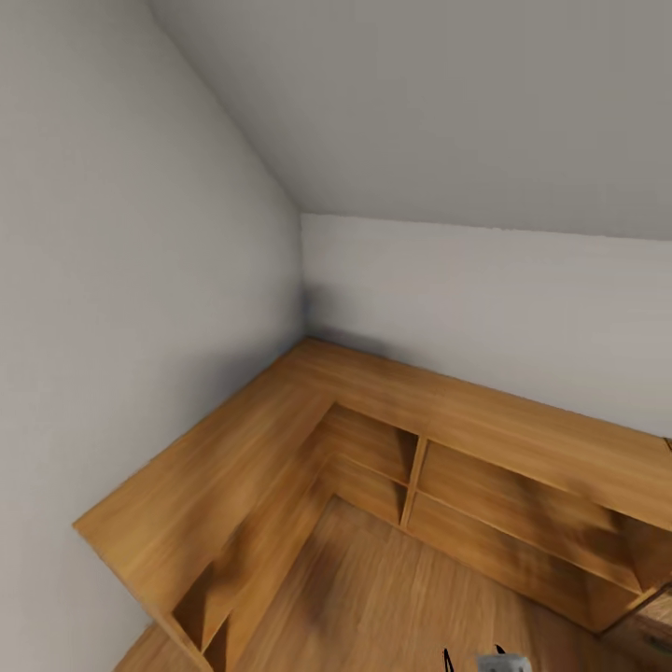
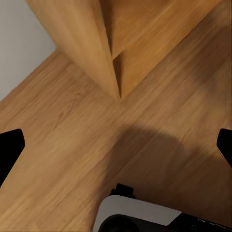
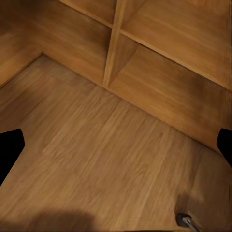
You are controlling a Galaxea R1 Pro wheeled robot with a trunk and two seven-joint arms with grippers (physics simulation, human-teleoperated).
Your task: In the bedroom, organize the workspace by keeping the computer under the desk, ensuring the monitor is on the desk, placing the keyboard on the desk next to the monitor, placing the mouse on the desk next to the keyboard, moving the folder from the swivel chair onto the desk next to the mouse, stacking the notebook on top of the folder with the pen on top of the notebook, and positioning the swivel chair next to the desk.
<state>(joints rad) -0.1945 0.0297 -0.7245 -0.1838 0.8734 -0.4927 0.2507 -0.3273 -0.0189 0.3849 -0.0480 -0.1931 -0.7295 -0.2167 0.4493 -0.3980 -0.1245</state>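
A low L-shaped wooden unit [image 1: 280, 420] with open shelf compartments runs along both walls of a corner, and its top is bare. My left gripper [image 2: 116, 150] is open above the wood floor, its black fingertips [image 2: 9, 152] wide apart, close to the unit's end panel [image 2: 92, 48]. My right gripper [image 3: 116, 147] is also open, with its fingertips [image 3: 9, 150] at the frame edges. It hangs over the floor in front of the shelf compartments [image 3: 169, 48]. Nothing is between either pair of fingers.
Grey walls [image 1: 140, 233] meet at the corner under a sloped ceiling. Wood floor [image 1: 373, 588] fills the inside of the L. My white base [image 2: 140, 217] is near the unit's end. A small dark part [image 3: 186, 221] lies low on the floor.
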